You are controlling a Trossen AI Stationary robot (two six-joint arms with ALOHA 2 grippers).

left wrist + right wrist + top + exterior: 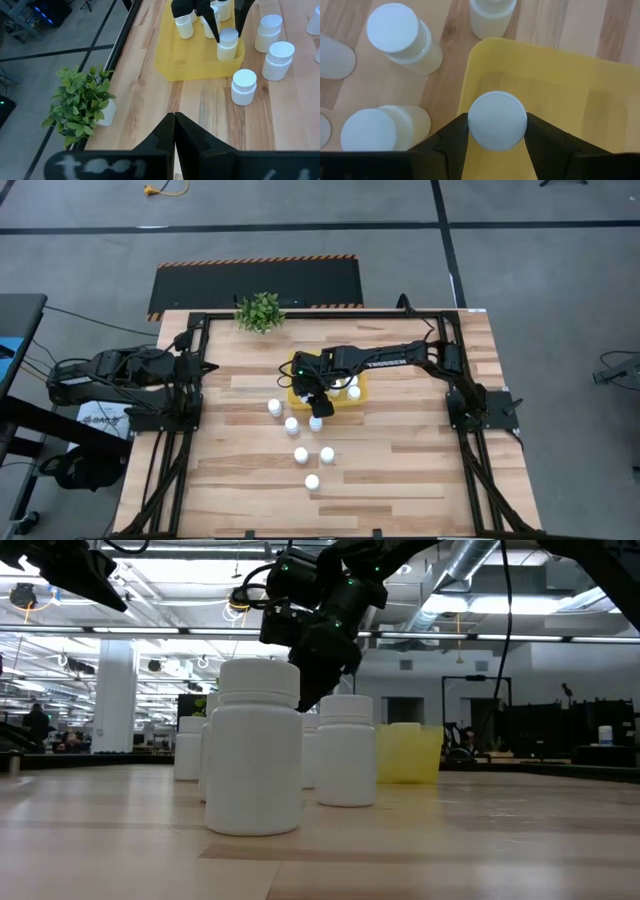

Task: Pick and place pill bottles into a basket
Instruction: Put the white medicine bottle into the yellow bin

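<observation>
Yellow basket: bottles inside | right gripper: above basket corner, pinching pill bottle | left gripper: pressed together, at table's left edge

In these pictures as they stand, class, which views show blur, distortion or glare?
Low view: the nearest pill bottle looms oversized and bright ceiling lights glare behind. Left wrist view: the left gripper is blurred. Right wrist view: the right gripper and its held bottle look soft.

2 dark arms, white lettering, green LED.
</observation>
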